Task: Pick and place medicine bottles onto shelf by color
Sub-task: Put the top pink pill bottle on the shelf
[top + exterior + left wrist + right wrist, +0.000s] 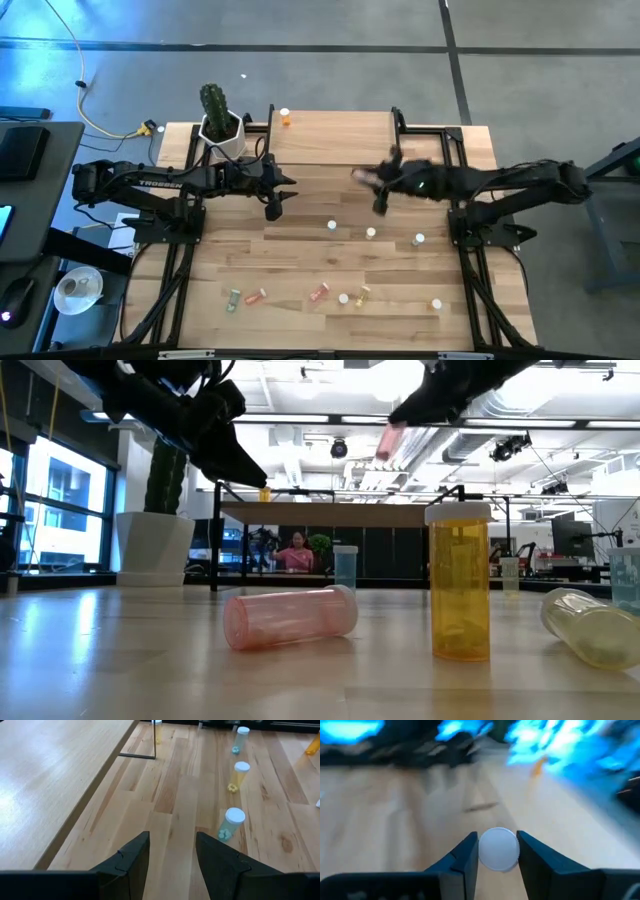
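Note:
My right gripper (375, 185) is shut on a red-pink bottle (361, 177) in the air, just in front of the shelf (330, 140). The same bottle shows high up in the low view (388, 440). My left gripper (274, 208) hovers open and empty near the shelf's front left corner, its fingers (131, 862) over bare table. One orange bottle (285, 117) stands on the shelf's far left corner. Three bottles (371, 233) stand upright mid-table. Several more bottles (319, 293) lie or stand near the front edge. My right gripper pinches the red-pink bottle between its two fingers at the white-cap end (497, 849). The cap's round face is toward the wrist camera, so the bottle lies along the fingers. Its pink body (388, 440) sticks out past the fingertips, tilted, lifted clear of table and shelf.
A potted cactus (218, 118) stands at the shelf's left end. In the low view a pink bottle (290, 617) lies on its side, a yellow-orange one (460, 585) stands upright, and a pale one (590, 625) lies at the right. A person (297, 550) shows in the room behind.

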